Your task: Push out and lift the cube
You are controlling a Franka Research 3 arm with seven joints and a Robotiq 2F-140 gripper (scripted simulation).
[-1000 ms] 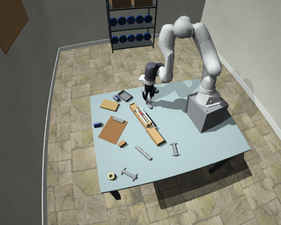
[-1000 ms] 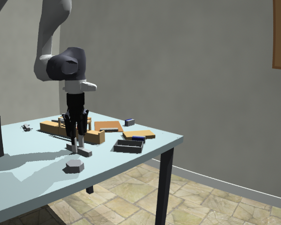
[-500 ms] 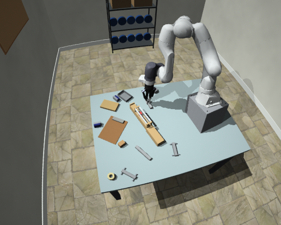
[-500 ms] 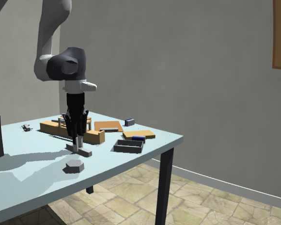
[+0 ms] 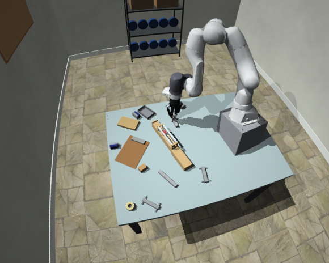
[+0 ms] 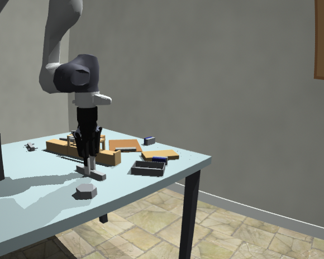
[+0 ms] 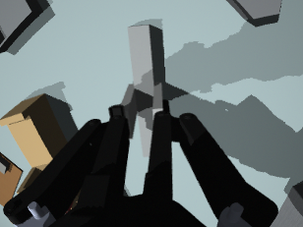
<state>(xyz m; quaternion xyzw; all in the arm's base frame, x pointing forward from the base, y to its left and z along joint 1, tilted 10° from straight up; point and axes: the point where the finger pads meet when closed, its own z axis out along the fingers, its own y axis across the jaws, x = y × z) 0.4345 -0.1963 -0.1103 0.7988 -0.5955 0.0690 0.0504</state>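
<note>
The long tan channel (image 5: 172, 144) lies slantwise in the middle of the table, and it also shows in the exterior view (image 6: 82, 150). The small red cube (image 5: 165, 132) sits inside it under the see-through roof, toward the far end. My gripper (image 5: 174, 119) points straight down just right of the channel's far end. It is shut on a short grey bar (image 6: 91, 172) that rests on the table top. In the wrist view the bar (image 7: 147, 60) sticks out ahead of my fingertips.
A grey hexagonal block (image 6: 86, 190) lies close by the bar. A grey tray (image 5: 146, 111), a blue-topped block (image 5: 136, 114), a tan board (image 5: 128, 123) and a clipboard (image 5: 131, 151) lie left of the channel. A longer grey bar (image 5: 168, 178) and other grey tools (image 5: 205, 174) lie nearer the front. The robot base (image 5: 241, 130) stands at right.
</note>
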